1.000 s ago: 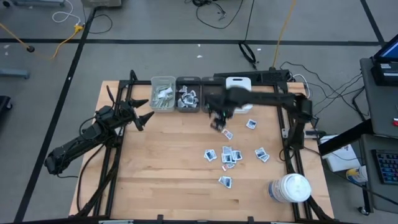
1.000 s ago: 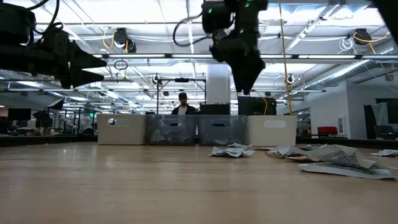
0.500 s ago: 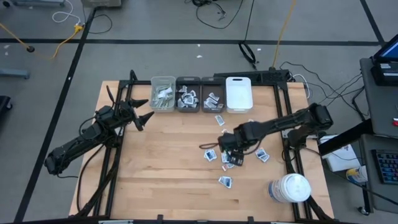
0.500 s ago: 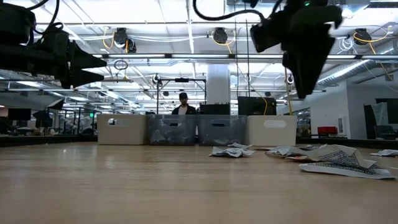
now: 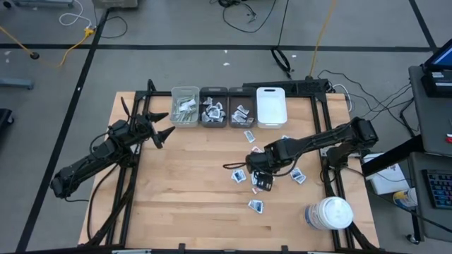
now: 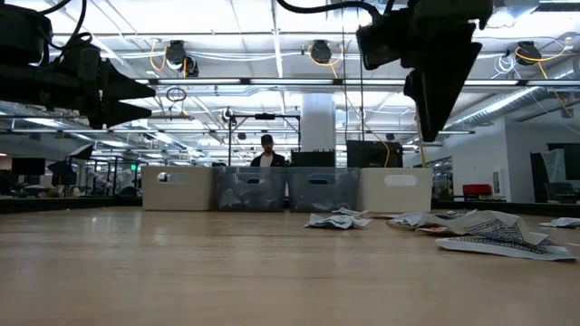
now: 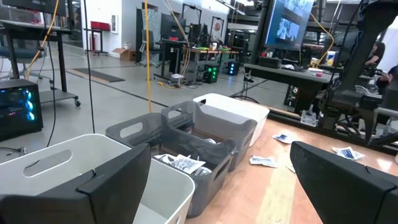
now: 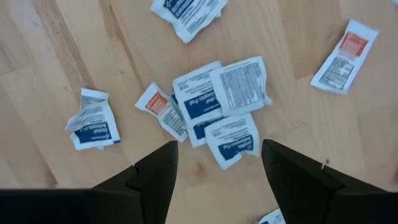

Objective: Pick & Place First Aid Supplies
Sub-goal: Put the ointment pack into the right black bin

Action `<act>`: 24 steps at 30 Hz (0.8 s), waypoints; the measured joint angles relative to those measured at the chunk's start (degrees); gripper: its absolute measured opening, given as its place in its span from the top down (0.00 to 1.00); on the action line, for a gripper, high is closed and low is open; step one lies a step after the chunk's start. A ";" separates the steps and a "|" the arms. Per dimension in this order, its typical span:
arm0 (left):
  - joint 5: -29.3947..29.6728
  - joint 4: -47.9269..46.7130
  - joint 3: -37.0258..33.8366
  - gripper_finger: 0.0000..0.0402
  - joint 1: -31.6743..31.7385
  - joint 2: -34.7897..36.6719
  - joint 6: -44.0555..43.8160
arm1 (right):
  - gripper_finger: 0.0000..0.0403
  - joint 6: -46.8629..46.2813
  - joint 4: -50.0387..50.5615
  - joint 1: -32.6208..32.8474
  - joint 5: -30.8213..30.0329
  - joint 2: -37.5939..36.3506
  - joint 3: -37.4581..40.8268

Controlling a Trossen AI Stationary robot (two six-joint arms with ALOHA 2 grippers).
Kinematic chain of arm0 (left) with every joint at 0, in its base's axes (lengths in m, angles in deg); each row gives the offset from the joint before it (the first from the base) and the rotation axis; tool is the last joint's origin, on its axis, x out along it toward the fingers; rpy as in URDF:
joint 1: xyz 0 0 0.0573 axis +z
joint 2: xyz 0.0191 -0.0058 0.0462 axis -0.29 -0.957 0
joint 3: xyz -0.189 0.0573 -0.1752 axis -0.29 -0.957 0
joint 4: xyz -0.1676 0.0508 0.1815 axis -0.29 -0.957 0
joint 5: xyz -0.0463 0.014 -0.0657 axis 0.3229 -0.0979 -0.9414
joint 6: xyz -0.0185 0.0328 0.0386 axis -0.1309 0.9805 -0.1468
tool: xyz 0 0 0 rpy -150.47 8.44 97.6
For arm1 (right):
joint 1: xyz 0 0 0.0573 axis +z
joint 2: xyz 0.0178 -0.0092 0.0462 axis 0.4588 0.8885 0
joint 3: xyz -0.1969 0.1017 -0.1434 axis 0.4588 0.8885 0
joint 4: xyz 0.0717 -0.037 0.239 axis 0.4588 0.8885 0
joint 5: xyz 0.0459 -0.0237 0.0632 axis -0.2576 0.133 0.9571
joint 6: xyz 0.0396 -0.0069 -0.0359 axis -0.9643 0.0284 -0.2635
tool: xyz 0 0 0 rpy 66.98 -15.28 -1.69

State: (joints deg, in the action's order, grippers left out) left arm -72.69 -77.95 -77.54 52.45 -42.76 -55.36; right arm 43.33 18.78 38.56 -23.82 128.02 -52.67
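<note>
A wooden counter seen from above, with two dark robot arms. Along its far edge stands a row of four small bins: a pale bin holding long greenish-white wrapped strips, two grey bins each holding a few crumpled white sachets, and a white bin whose contents cannot be made out. A large white lidded jar stands near the counter's front right corner. The first aid sachets, small flat white packets with blue or red print, lie scattered on the right half of the counter, some overlapping in a small cluster. The right end effector hangs above that cluster, pointing down, its two fingers spread apart and holding nothing; the wrist camera shows the sachets on the wood between the fingers. The left end effector waits over the left side of the counter, fingers wide open and empty, near the pale bin.
</note>
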 joint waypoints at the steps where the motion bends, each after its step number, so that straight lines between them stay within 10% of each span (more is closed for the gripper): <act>1: 0.00 0.01 -0.01 0.02 -0.01 0.00 0.00 | 0.44 -0.19 0.03 0.02 0.24 0.00 0.00; 24: 0.00 0.01 -0.01 0.02 0.00 0.00 0.00 | 0.45 -1.40 -0.23 -8.65 -2.49 0.57 -0.02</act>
State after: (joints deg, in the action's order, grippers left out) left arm -72.69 -77.94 -77.54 52.45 -42.76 -55.36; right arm 41.94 18.55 29.91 -26.31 128.58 -52.69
